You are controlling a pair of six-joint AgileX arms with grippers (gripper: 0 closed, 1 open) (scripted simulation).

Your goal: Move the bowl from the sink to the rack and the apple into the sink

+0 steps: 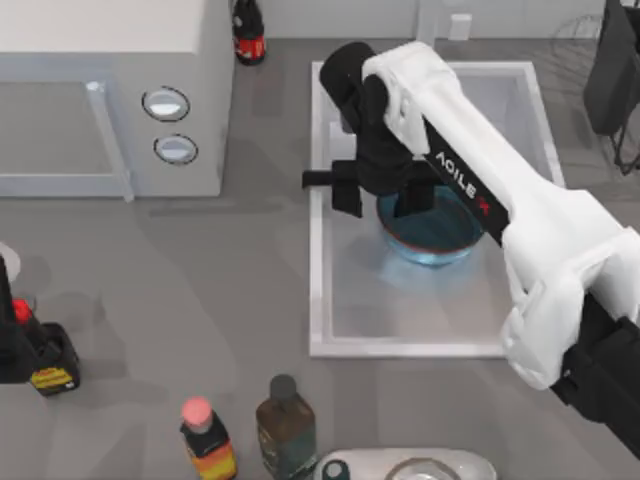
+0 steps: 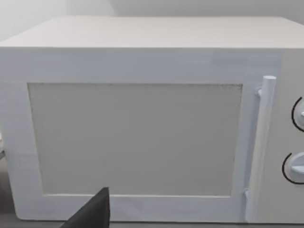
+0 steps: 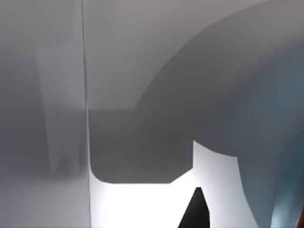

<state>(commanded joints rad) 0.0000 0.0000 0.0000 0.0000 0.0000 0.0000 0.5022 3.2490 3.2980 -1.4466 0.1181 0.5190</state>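
The blue bowl (image 1: 450, 235) sits in the white sink (image 1: 318, 250), right of the table's middle. My right arm reaches in from the lower right, and my right gripper (image 1: 380, 200) hangs open over the bowl's left rim, one finger outside the rim and one inside. In the right wrist view the bowl's blue wall (image 3: 285, 142) is close beside a dark fingertip (image 3: 194, 211). The dark wire rack (image 1: 612, 70) stands at the far right, behind the sink. The apple is out of view. My left gripper (image 1: 10, 345) is parked at the left edge.
A white microwave (image 1: 100, 100) with two knobs occupies the back left and faces the left wrist camera (image 2: 142, 137). A red-capped bottle (image 1: 248, 35) stands beside it. Two bottles (image 1: 208, 440) (image 1: 285, 425) and a pale dish (image 1: 420, 465) line the front edge.
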